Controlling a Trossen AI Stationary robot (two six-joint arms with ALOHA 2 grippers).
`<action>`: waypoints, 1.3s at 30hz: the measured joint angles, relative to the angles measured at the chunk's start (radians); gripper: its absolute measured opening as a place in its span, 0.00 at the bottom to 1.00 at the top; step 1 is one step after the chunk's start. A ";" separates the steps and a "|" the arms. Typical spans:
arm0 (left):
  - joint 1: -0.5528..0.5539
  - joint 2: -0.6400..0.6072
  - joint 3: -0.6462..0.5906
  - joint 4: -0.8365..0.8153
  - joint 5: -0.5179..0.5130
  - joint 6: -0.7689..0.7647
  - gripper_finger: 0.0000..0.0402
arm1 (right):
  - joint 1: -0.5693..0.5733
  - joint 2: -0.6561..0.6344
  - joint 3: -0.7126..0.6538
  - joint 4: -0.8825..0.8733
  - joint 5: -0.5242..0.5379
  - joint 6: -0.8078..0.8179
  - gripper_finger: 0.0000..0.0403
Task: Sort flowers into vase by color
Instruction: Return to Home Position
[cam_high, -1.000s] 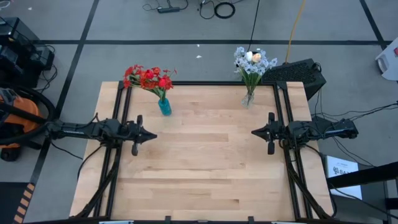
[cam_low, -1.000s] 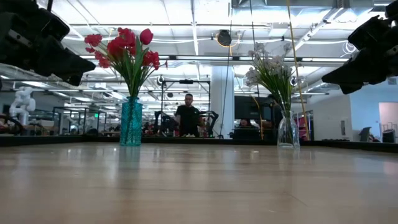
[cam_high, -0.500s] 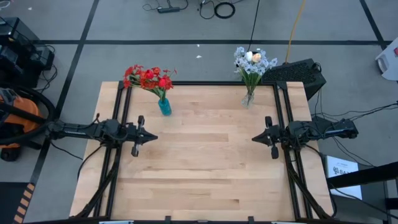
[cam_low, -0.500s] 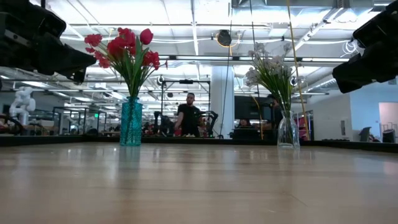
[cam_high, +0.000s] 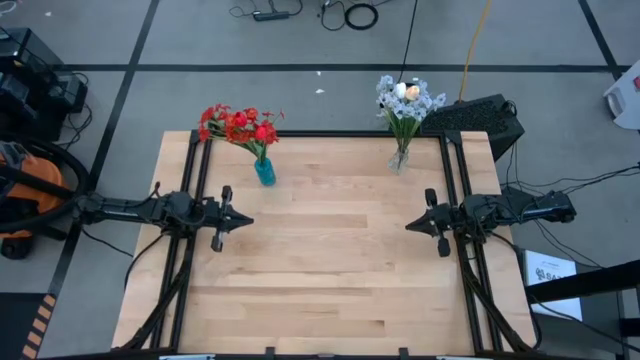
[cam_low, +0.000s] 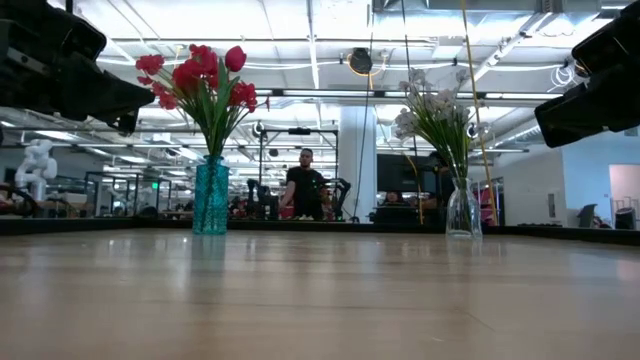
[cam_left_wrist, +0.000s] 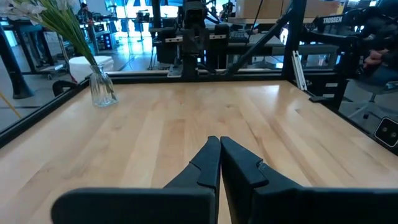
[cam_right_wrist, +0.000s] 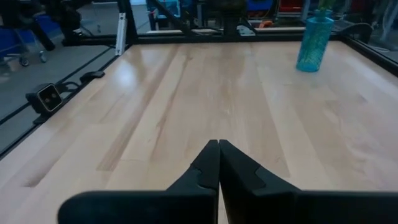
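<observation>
Work is looking finished to me, because no flower is lying loose on the table (cam_high: 320, 290). Starting at the left, your left gripper (cam_high: 243, 219) is held well above the left side of the table, well apart from both vases. Its two fingers are pressing flat together with nothing between them, as I think it has nothing more to carry. Next, at the back edge, the red flowers (cam_high: 238, 124) are standing with their stems down in the blue vase (cam_high: 265, 172), so the reds are sharing one home. Farther right along that back edge, the white flowers (cam_high: 405, 98) are standing in the clear vase (cam_high: 400, 158), which is holding the pale ones apart from the reds. At the right, your right gripper (cam_high: 410, 224) is hanging over the right side of the table, pointing across at the left one. Its fingers are also closing on nothing. Both arms are sitting away from the vases, which I think is keeping them from bumping the flowers while they are resting.
</observation>
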 joint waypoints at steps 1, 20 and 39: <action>0.000 0.000 0.000 0.000 0.000 0.000 0.04 | 0.000 0.000 0.000 0.000 -0.008 -0.006 0.00; 0.000 0.000 0.000 0.001 0.000 0.000 0.04 | 0.000 0.000 -0.076 0.298 -0.049 -0.117 0.00; 0.000 0.000 -0.001 0.002 -0.001 0.000 0.04 | 0.000 0.004 -0.105 0.374 -0.044 -0.045 0.00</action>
